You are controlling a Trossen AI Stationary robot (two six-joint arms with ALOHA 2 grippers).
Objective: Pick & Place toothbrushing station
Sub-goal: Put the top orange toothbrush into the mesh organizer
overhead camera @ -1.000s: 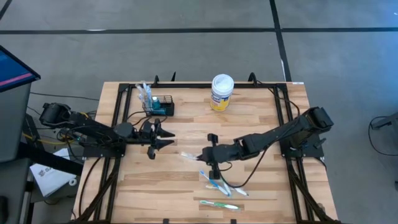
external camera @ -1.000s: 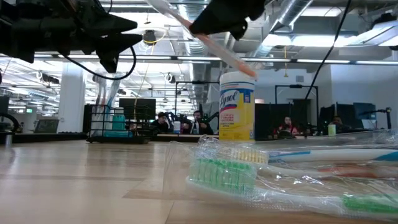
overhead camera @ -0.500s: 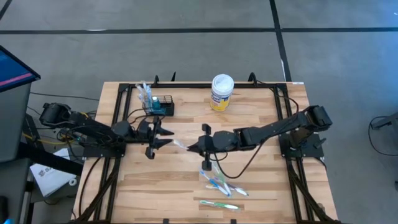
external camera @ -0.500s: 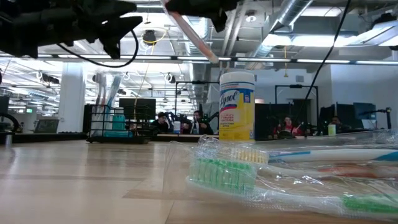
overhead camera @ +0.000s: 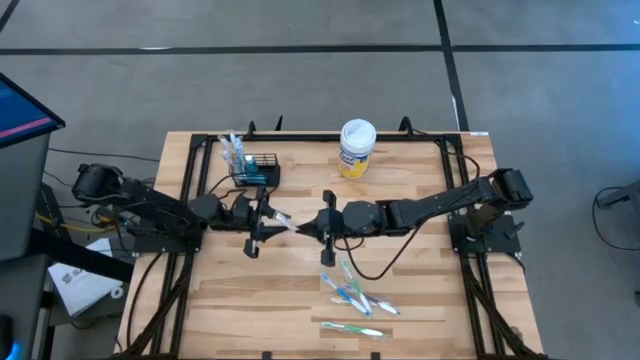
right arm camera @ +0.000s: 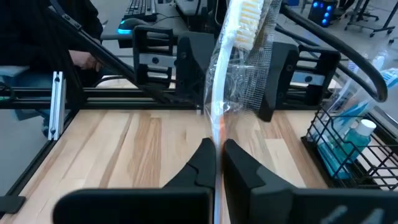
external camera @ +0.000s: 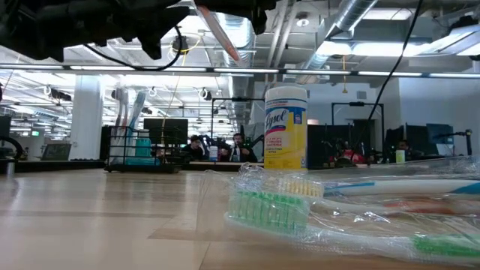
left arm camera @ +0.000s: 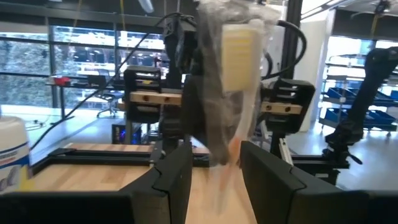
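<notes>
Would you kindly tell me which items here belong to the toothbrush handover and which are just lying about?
In use:
- wrapped toothbrush, held in the right gripper
- left gripper, open around its head

Lying about:
- black wire basket
- Lysol tub
- spare toothbrushes on the table

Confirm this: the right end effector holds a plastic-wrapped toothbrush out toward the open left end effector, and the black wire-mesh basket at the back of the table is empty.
Not quite. The black wire-mesh basket is not empty: the right wrist view shows a teal bottle and wrapped items standing in it. The rest holds: the right end effector grips the plastic-wrapped toothbrush and offers it to the open left end effector.
</notes>
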